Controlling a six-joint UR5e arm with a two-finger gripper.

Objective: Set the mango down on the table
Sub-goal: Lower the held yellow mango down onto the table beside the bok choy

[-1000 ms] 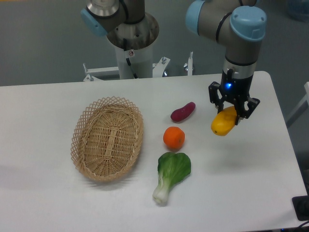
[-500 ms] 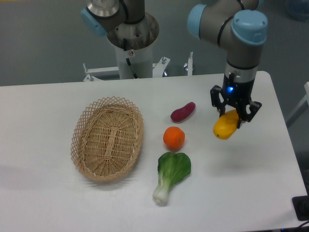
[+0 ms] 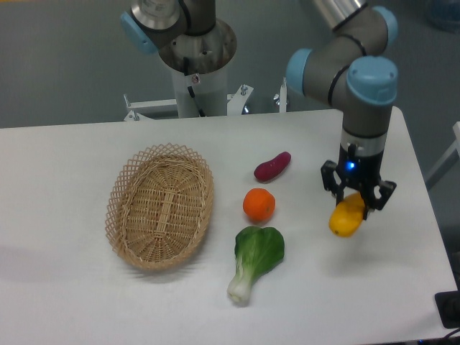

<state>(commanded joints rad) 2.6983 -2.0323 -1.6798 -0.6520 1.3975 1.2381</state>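
Basket (image 3: 160, 205): oval, woven wicker, open lattice rim, far left.
Greens (image 3: 256, 260): leafy, pale stalk.
Orange (image 3: 259, 205): round, smooth.
Sweet potato (image 3: 272, 166): purple, stubby.
Mango (image 3: 347, 215): smooth yellow oblong, tilted, low over the table (image 3: 65, 151).
My gripper (image 3: 357, 198): black jaws clenched on the mango's upper end.

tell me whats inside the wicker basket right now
Nothing shows inside the wicker basket: its woven floor is bare. The near inner wall is hidden from this angle. The mango is off to the right, held in the tool above the table.
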